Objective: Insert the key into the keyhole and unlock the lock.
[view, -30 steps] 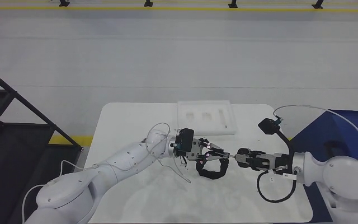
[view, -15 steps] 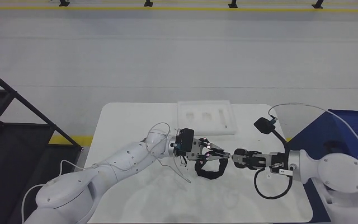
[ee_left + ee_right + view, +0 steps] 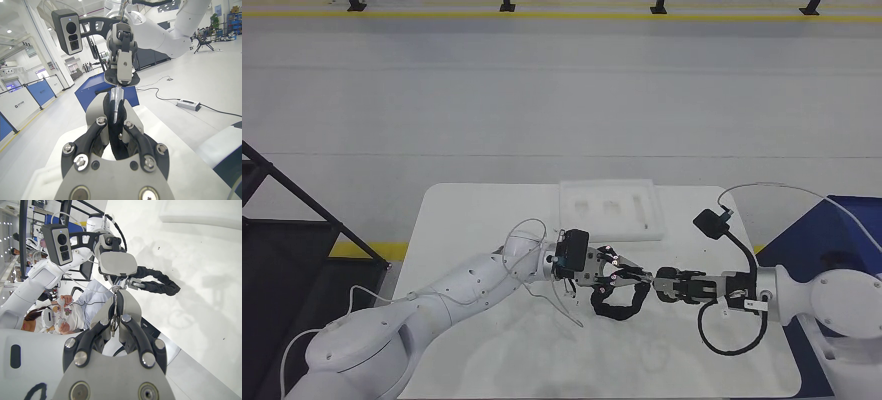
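Gripping anything, is the left gripper point(image 3: 115, 103)?
— It is clenching on the lock point(image 3: 116, 97). Its grey fingers point(image 3: 93, 115) are pressing both sides of the silver cylinder. The lock's black fabric-covered loop is drooping from the cylinder over the white table point(image 3: 472, 230).

And where is the lock sitting overall?
— It is hanging in that grip over the middle of the table, between the two arms. The cylinder's end is facing the right gripper point(image 3: 123, 81).

Is the right gripper carrying something too?
— It is squeezing the key point(image 3: 114, 306) between its pads, and the thin blade is pointing straight out past the fingertips.

Is the key meeting the lock?
— Its tip is touching the end face of the cylinder, right at the keyhole. How far it is reaching inside, I am not managing to tell. The two grippers are lining up nose to nose, nearly touching.

Anything else lying about?
— A white foam tray point(image 3: 607, 208) is sitting at the table's far edge, well apart from the lock
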Controlling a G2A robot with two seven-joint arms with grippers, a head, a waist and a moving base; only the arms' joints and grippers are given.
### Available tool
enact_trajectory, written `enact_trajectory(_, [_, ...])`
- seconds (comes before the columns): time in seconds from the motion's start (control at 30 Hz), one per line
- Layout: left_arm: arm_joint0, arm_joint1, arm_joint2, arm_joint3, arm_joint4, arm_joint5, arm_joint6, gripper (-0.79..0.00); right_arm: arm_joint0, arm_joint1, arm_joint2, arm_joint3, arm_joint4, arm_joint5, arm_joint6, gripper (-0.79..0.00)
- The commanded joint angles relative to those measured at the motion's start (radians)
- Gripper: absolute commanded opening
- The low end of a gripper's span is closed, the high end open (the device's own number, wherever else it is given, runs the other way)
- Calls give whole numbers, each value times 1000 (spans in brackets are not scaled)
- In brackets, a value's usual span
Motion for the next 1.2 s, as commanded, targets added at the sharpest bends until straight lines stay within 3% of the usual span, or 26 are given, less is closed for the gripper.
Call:
enact_trajectory(0.0, [0, 0, 0, 0, 0, 0, 0, -785, 0, 0, 0, 0, 0, 0, 0, -785])
enact_trajectory(0.33, [-2, 0, 0, 4, 10, -3, -4, -785, 1, 0, -4, 23, -1, 6, 7, -785])
enact_trajectory(0.53, [-13, 5, 0, 49, 28, -10, -10, -785, 90, 3, -66, 114, -13, -10, 48, -785])
enact_trajectory(0.77, [-26, 15, 0, 42, 57, -13, -13, -785, 116, 5, -100, 150, -13, -34, 62, -785])
enact_trajectory(1.17, [-58, 32, 0, 21, 191, -9, -9, -785, 173, 13, -147, 199, 70, -69, 189, -785])
